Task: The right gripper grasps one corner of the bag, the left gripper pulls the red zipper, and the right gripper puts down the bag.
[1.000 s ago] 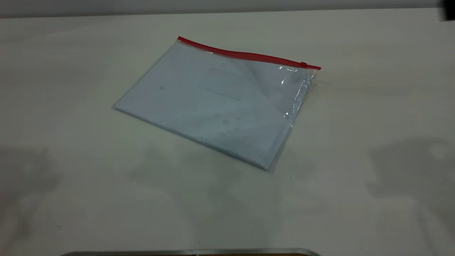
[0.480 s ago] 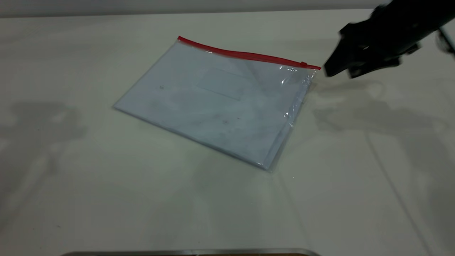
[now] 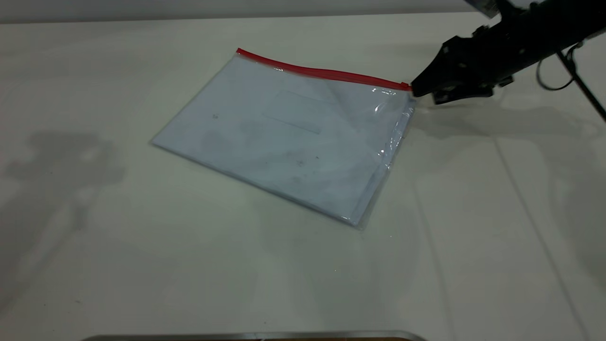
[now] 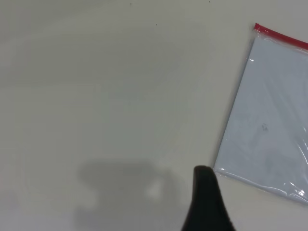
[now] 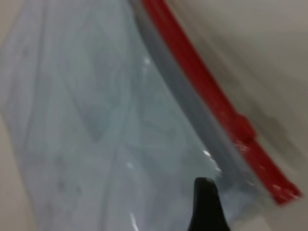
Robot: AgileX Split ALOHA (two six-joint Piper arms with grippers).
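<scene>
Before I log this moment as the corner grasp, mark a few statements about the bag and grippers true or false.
1. The right gripper is at the bag's red-edged corner. True.
2. The bag hangs in the air. False: it lies flat on the table.
3. The slider tab of the red zipper sits near the end by the right gripper. True.
4. The left gripper is on the zipper. False: it hovers over bare table beside the bag's opposite end.
5. The bag is empty. False: white paper shows inside.

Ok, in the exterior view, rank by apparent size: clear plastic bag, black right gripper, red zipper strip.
1. Clear plastic bag
2. Black right gripper, though it sits farther from the camera
3. Thin red zipper strip
</scene>
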